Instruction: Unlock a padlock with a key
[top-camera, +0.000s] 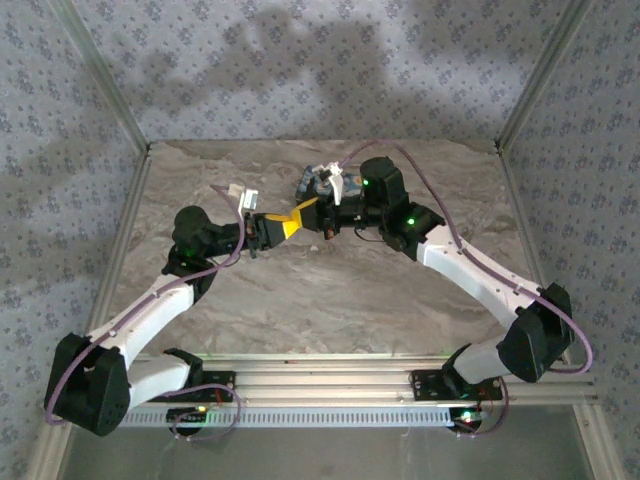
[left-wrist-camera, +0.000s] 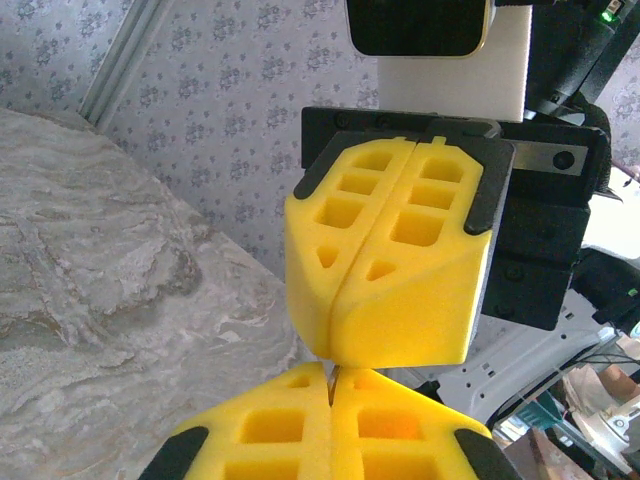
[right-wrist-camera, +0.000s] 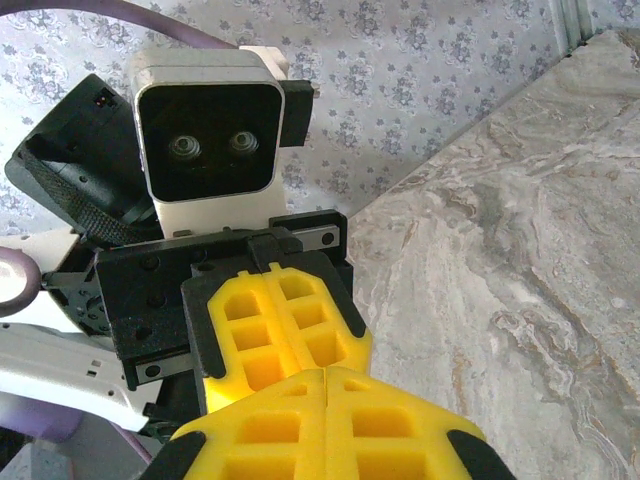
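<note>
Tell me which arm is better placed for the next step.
Probably left: the shut yellow foam left gripper seems to pinch a thin dark sliver, tip against the shut right gripper; identity unclear.

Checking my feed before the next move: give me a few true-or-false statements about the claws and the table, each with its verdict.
1. The left claw is shut. True.
2. The right claw stands wide open. False: it is shut too, its yellow halves pressed together.
3. The two claws face each other tip to tip. True.
4. The table has a plain white top. False: the top is marbled grey-beige.
</note>
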